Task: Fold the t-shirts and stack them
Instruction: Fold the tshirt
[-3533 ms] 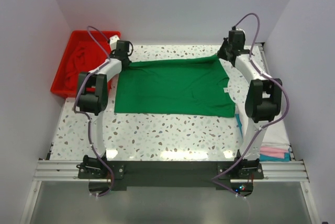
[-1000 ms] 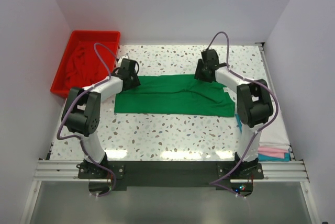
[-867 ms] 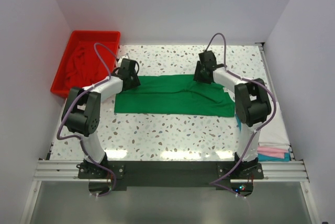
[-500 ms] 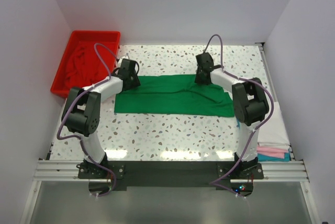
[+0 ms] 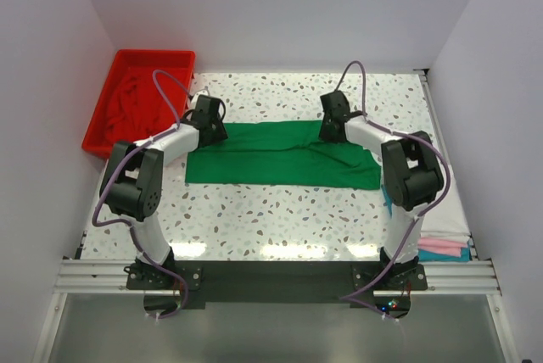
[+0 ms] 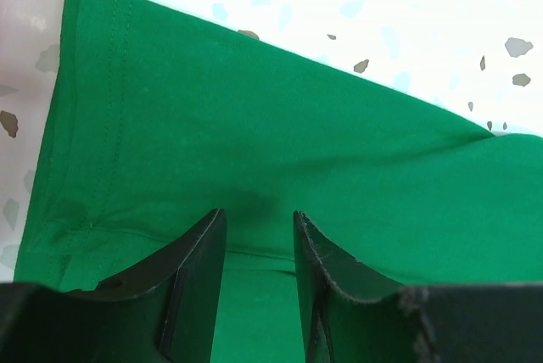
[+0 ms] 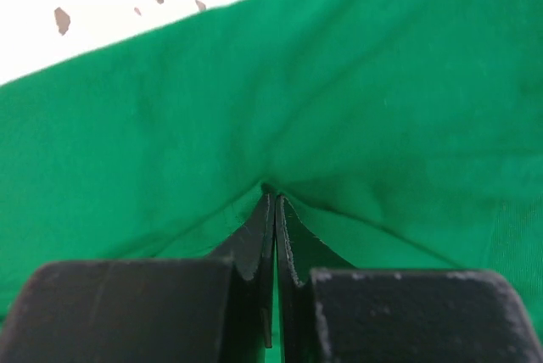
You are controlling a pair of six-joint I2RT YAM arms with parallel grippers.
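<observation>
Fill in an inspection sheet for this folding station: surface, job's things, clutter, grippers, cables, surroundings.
Surface: white speckled table.
Job's things: green t-shirt folded into a band mid-table; dark red shirt heaped in red tray, far left; pink and teal shirts folded at near right.
Clutter: nothing seen.
Grippers: left gripper open over the band's left end; right gripper shut, pinching the folded-over layer's edge.
Cables: purple cables loop above both arms.
Surroundings: white walls; metal rail in front.
</observation>
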